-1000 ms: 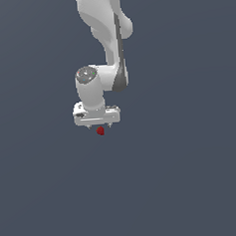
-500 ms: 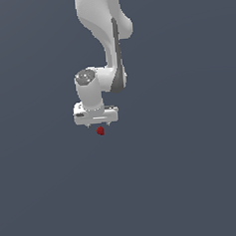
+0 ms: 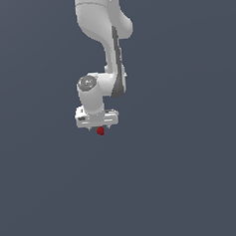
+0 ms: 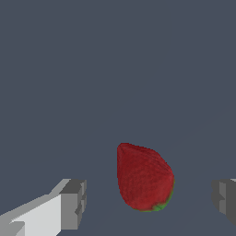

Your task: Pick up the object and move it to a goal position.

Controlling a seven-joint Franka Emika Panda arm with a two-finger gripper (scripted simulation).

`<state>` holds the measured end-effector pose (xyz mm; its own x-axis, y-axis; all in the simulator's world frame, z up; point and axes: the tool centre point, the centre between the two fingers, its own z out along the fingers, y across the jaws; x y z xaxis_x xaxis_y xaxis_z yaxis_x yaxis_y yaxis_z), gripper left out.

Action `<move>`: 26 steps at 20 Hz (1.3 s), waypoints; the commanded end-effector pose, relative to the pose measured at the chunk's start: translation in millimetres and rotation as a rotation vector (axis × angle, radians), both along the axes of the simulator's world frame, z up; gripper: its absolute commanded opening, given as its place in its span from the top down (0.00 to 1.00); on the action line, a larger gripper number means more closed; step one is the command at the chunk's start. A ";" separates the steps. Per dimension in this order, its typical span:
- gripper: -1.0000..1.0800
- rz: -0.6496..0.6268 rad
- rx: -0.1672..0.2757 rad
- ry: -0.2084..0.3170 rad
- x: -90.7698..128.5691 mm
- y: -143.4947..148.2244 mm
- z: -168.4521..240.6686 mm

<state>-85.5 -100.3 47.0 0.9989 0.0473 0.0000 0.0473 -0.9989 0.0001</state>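
The object (image 3: 100,131) is a tiny dark-red blob on the grey-blue ground, just under the white gripper (image 3: 99,127). In the wrist view it shows as a red strawberry-like lump (image 4: 144,177) with a green edge. It lies between the two grey fingertips, one fingertip (image 4: 73,203) on one side and the other (image 4: 226,199) at the picture's edge. The gripper (image 4: 150,201) is open, with wide gaps on both sides of the object. The fingers do not touch it.
The white arm (image 3: 104,36) comes down from the top of the exterior view. Plain grey-blue ground (image 3: 194,174) lies all around, with nothing else on it.
The gripper has sunk slightly toward the object. The object has not moved.
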 end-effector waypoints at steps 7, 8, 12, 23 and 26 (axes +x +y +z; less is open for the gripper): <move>0.04 0.001 0.000 0.000 -0.3 -0.2 -24.2; 0.04 0.001 0.000 0.000 -0.2 -0.2 -24.5; 1.00 0.001 0.000 0.000 -0.2 -0.2 -24.5; 1.00 0.000 0.000 0.000 2.9 -1.5 -23.5; 1.00 0.000 0.000 0.000 9.4 -3.5 -22.4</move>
<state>-79.6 -102.7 23.8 0.9989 0.0479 -0.0007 0.0479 -0.9989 0.0000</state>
